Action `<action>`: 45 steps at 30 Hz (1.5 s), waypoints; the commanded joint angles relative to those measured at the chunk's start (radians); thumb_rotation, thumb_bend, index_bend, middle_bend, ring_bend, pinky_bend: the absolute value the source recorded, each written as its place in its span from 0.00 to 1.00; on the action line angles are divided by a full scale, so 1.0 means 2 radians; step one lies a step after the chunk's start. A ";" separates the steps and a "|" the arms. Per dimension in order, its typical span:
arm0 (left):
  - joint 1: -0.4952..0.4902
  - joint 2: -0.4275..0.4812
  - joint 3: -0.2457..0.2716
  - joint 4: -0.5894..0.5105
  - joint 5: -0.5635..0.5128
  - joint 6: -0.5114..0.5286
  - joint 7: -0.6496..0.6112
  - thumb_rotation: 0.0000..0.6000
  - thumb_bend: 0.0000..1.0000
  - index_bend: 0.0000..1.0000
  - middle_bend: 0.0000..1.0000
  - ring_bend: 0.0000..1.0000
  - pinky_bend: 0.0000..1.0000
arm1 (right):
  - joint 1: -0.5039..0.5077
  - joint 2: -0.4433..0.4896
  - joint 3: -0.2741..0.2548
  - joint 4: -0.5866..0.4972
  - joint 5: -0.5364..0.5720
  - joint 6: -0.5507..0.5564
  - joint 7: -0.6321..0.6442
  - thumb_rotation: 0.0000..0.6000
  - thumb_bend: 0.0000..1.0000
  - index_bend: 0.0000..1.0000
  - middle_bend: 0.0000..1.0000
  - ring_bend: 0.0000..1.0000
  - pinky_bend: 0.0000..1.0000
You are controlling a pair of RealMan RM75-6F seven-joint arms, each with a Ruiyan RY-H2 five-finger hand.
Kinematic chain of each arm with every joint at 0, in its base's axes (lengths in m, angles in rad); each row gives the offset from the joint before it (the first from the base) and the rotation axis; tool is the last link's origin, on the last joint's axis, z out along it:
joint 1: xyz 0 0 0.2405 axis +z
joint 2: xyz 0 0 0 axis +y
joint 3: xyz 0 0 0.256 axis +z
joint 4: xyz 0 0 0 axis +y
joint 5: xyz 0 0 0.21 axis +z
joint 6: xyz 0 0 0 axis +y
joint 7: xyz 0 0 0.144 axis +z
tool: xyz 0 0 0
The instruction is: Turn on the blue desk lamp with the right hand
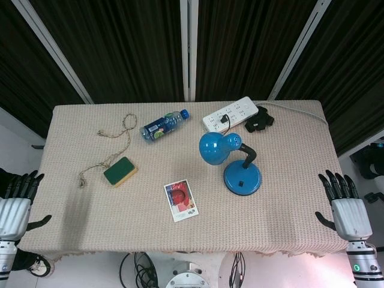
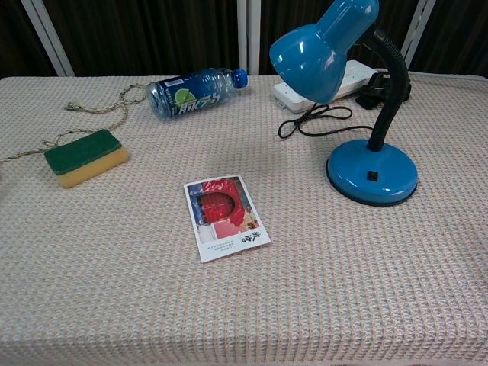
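Note:
The blue desk lamp (image 1: 231, 159) stands right of the table's middle, its shade (image 2: 324, 47) pointing left and its round base (image 2: 372, 171) carrying a small black switch (image 2: 372, 176). It looks unlit. My right hand (image 1: 343, 201) hangs off the table's right edge, fingers spread, holding nothing, well right of the lamp base. Off the left edge my left hand (image 1: 16, 201) is also open and empty. Neither hand shows in the chest view.
A white power strip (image 1: 230, 114) with the lamp's black cord and a black adapter (image 1: 259, 122) lie at the back. A blue water bottle (image 1: 163, 125), a green-yellow sponge (image 1: 120, 171), a string (image 1: 111, 150) and a picture card (image 1: 181, 200) lie to the left.

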 commanded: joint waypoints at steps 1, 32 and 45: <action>-0.004 -0.008 -0.001 0.007 0.003 0.005 0.006 1.00 0.00 0.00 0.00 0.00 0.00 | 0.000 0.000 0.000 0.003 -0.001 0.001 0.002 1.00 0.09 0.00 0.00 0.00 0.00; -0.016 -0.018 -0.003 0.018 0.006 -0.005 -0.003 1.00 0.00 0.00 0.00 0.00 0.00 | 0.027 0.010 -0.016 -0.039 -0.008 -0.059 -0.016 1.00 0.12 0.00 0.45 0.47 0.53; -0.020 -0.024 -0.002 0.023 0.009 -0.006 0.002 1.00 0.00 0.00 0.00 0.00 0.00 | 0.074 -0.056 -0.023 -0.036 -0.010 -0.140 -0.064 1.00 0.36 0.00 1.00 0.91 0.84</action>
